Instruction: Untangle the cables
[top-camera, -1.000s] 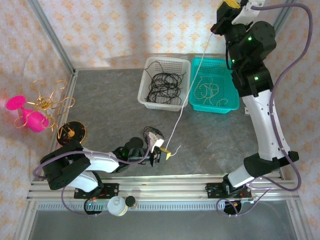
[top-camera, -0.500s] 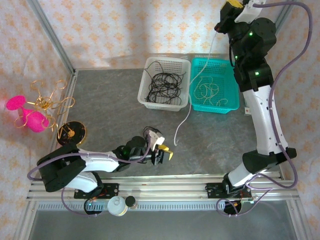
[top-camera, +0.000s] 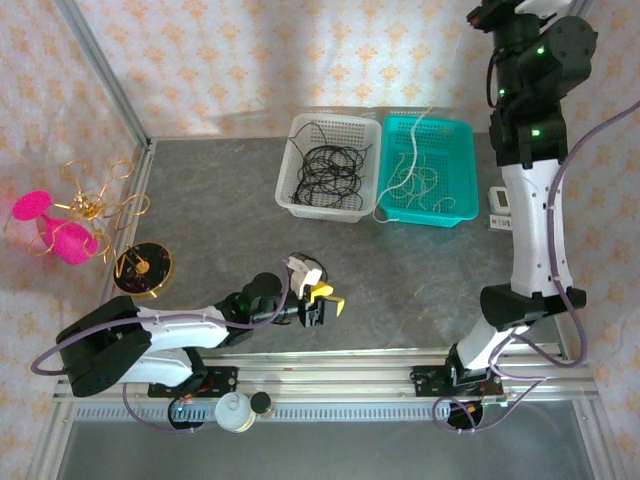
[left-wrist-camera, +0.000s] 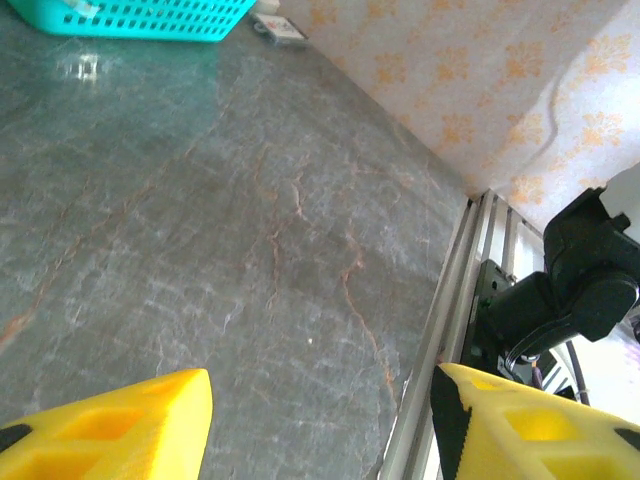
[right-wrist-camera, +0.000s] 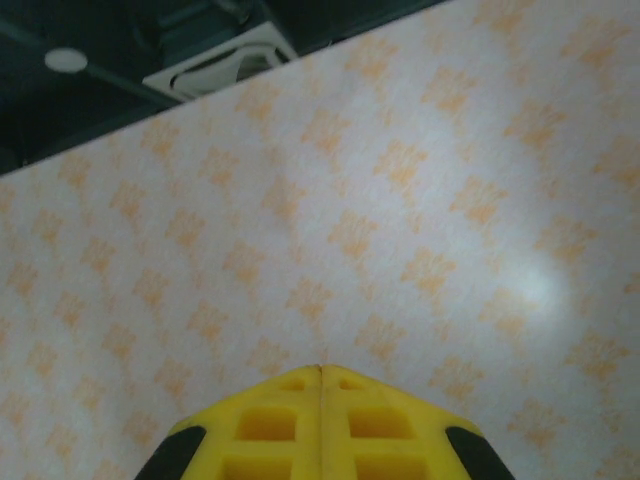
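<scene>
**Cords lay sorted by colour in two baskets; left claw agape, right claw pinched shut**

From above, the black cables (top-camera: 328, 165) lay coiled in a white basket (top-camera: 318, 210) at the upper middle of the frame. The white cables (top-camera: 425, 185) lay in a teal basket (top-camera: 430, 219) touching its right side. One long white cable (top-camera: 411, 150) ran from the teal basket's far rim across its contents, and its end hung over the near left corner. The left claw (top-camera: 322, 301) sat low over the grey bench (top-camera: 430, 280) at lower centre, well apart from both baskets.

The left wrist camera gave what the overhead could not. The yellow fingers (left-wrist-camera: 120, 425) stood widely parted with only bare bench between them, gripping nothing. The right wrist camera showed the right claw (right-wrist-camera: 320, 372) closed tip to tip, aimed at patterned wallpaper (right-wrist-camera: 400, 200). Whether a cord was pinched there could not be told.
</scene>
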